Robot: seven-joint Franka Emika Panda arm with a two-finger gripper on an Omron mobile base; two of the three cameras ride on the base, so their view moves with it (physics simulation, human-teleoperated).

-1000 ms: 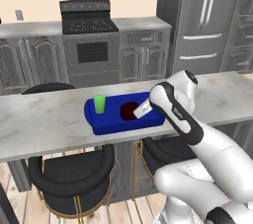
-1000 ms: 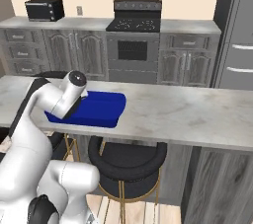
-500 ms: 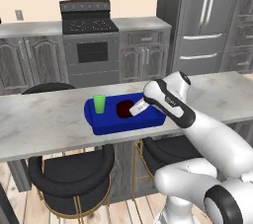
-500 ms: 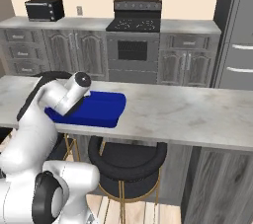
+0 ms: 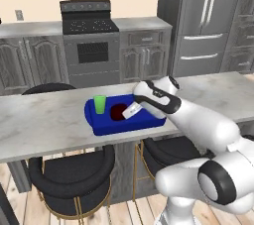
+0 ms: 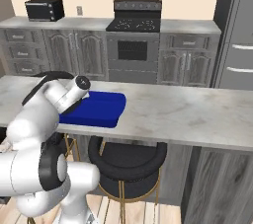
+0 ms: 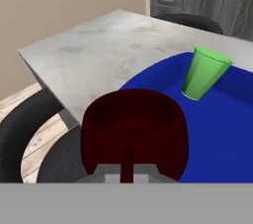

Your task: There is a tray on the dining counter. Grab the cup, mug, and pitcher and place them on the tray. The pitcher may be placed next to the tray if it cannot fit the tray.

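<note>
The dark red mug fills the lower middle of the hand view, and my gripper is shut on its side handle. From the left base view the mug sits low inside the blue tray, just right of the upright green cup, with my gripper at its right side. I cannot tell whether the mug rests on the tray floor. In the hand view the cup stands on the tray beyond the mug. The tray lies on the marble dining counter. The pitcher is out of view.
Round black stools stand under the counter's near edge. A black stove and grey cabinets line the back wall, with a steel fridge to the right. Bare marble stretches right of the tray.
My gripper has carried the mug a little to the left, closer to the green cup, and my forearm has swung lower over the tray. The cup and tray have stayed put.
</note>
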